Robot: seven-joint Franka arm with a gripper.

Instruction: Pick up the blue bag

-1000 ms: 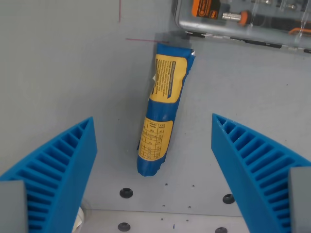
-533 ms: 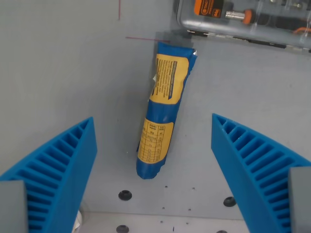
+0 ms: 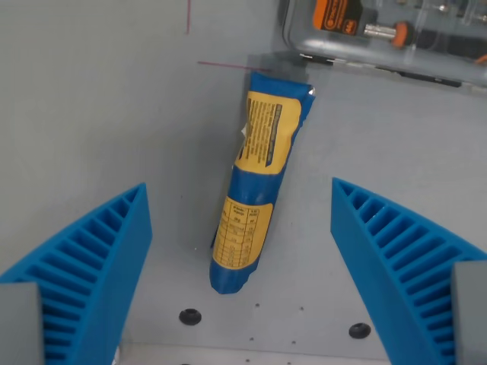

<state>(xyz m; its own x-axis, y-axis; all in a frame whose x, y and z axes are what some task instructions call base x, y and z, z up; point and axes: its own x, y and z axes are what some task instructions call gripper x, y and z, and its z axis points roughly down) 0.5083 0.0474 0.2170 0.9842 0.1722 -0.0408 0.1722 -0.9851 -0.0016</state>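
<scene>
The blue bag [image 3: 255,182] is a long narrow pouch with yellow printed labels, lying flat on the grey table and slanting from upper right to lower left. My gripper [image 3: 240,285] hangs above it, open, with nothing held. One ribbed blue finger [image 3: 87,277] stands at the wrist view's left and the other [image 3: 403,270] at its right. The bag's lower end lies between the two fingers, apart from both.
A clear plastic case [image 3: 380,34] holding orange and metal parts sits at the top right, close to the bag's upper end. Thin red lines [image 3: 221,65] are marked on the table. Screw holes [image 3: 189,316] dot the surface near the bottom edge.
The camera has shifted slightly: the bag now sits a little lower in view and looks a bit larger. The fingers stay as wide apart as before.
</scene>
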